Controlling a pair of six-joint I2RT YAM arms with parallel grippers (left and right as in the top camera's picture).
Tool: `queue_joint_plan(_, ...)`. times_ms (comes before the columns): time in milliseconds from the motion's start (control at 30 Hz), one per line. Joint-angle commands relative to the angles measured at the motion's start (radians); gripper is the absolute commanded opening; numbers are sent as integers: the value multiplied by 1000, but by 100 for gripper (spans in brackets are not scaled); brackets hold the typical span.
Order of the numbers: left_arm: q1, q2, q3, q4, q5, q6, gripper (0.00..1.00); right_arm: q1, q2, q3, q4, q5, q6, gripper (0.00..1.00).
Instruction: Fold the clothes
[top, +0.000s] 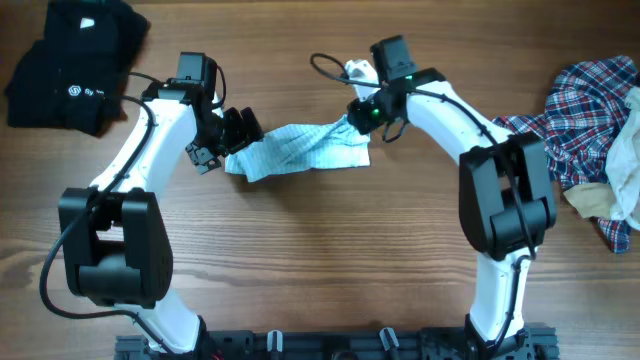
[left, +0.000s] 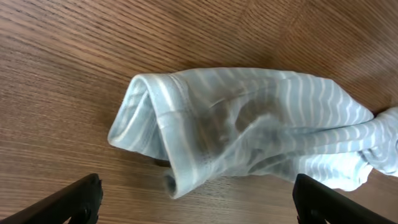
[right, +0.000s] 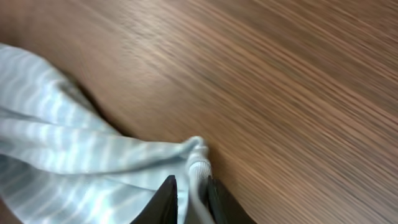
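- Wood-grain counter (top: 320, 260) fills the overhead view. A heap of black logo garments (top: 70, 65) lies at its 10 o'clock corner, close beside the left arm.
- The left arm (top: 150, 145) stands on its base at 7 o'clock. Its white link slopes toward 1 o'clock, and the wrist turns back so the tool points toward 4 o'clock.
- The left end effector (top: 232, 143) is spread wide and grips nothing. It sits just beside the garment's 9 o'clock end. In the left wrist view its two black fingertips (left: 74, 199) show at the bottom corners, with the rolled hem ahead of and between them. Whether they touch the cloth cannot be told.
- The pale-blue striped garment (top: 300, 150) lies crumpled on the counter, just toward 12 o'clock from the middle, stretched between the two end effectors. Its 3 o'clock end is broad, with a twisted fold raised at its 12 o'clock side.
- The right end effector (top: 352, 120) is clamped on that fold. The right wrist view shows the two fingers close together with a bunched hem pinched between them.
- The right arm (top: 450, 110) rises from its base at 5 o'clock. Its white link reaches toward 10 o'clock, and the wrist tips the tool down toward 7 o'clock.
- A red-blue-white plaid shirt (top: 585, 110) is heaped at the 3 o'clock edge, with a beige piece (top: 592, 200) against its 6 o'clock side.
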Motion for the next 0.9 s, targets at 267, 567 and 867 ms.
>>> queue_joint_plan(267,-2,-27,3,2,-18,16,98,90,-56,-3,-60,23,-24,12)
queue_joint_plan(567,-2,-27,3,3,-18,16,99,90,-140,-3,-190,55,-25,11)
queue_joint_plan(867,-2,-27,3,6,-17,16,99,90,-140,-21,-257,78,-36,10)
